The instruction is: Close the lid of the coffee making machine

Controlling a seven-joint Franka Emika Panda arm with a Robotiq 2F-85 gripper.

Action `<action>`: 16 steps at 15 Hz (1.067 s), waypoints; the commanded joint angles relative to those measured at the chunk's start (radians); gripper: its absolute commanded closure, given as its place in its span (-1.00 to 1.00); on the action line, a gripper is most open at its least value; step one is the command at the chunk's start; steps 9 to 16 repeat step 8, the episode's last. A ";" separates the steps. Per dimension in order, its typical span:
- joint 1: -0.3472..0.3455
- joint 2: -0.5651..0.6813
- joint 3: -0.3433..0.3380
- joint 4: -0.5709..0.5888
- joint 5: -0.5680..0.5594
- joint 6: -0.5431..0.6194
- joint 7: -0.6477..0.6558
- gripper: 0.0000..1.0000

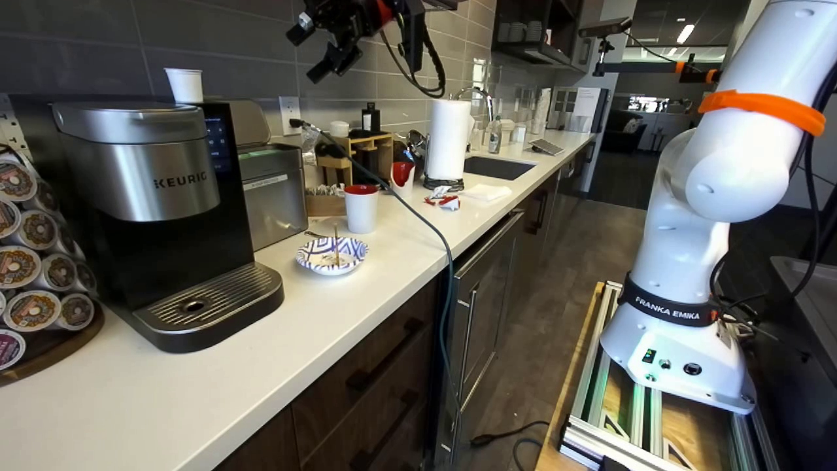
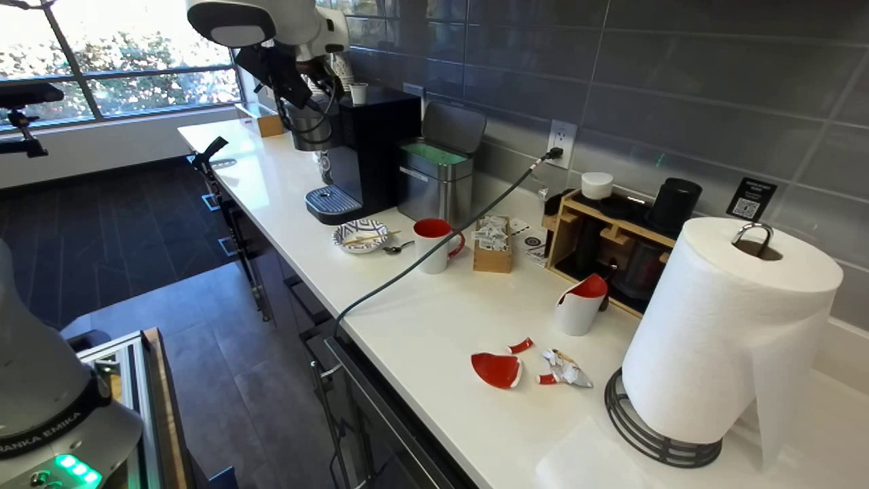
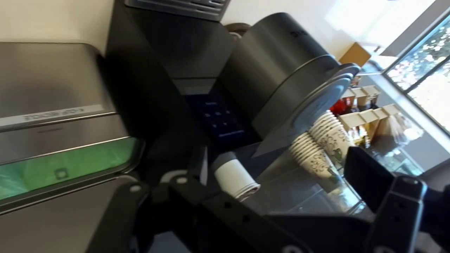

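My pincer (image 3: 280,162) is released: its 2 fingers (image 3: 365,175) stand wide apart in the wrist view, and in an exterior view I have them in the air above the white counter (image 1: 314,320). Just past them is a small white cup (image 3: 235,175), upright on top of the coffee making machine (image 1: 173,229). Close to the cup is the lid (image 1: 131,124), and in an exterior view it lies level on the machine's silver head (image 1: 131,173). My own wrist (image 2: 282,75) covers much of that head as I see it from an exterior view. The drip tray (image 1: 216,304) juts out at the machine's foot. A steel bin (image 2: 434,187) stands just beside the machine, its cover (image 2: 453,127) raised and its green liner (image 3: 95,156) showing. On the machine's opposite side I see stacked coffee pods (image 1: 38,230).

Near the drip tray a patterned bowl (image 1: 310,254) sits with a thin wooden piece (image 1: 337,248) in it. Next come a dark spoon (image 2: 394,250), a red-lined mug (image 1: 361,212), and a wooden box (image 2: 492,261) of packets (image 2: 493,234). Farther along stands a jagged-rimmed mug (image 2: 574,316), near red shards (image 2: 497,371) and a crumpled wrapper (image 2: 569,370). A paper towel roll (image 2: 726,333) stands upright on a wire base (image 2: 686,454). In the wrist view, 2 stacks of patterned paper cups (image 3: 318,160) are beyond the machine, and a window (image 3: 427,79) is farthest off.
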 commanded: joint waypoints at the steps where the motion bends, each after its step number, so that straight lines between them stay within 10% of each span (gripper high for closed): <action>1: -0.021 -0.071 0.015 -0.122 -0.146 0.128 0.163 -1.00; 5: -0.042 -0.071 0.013 -0.185 -0.364 0.245 0.395 -1.00; 16: 0.014 -0.047 -0.040 -0.160 -0.356 0.236 0.365 -1.00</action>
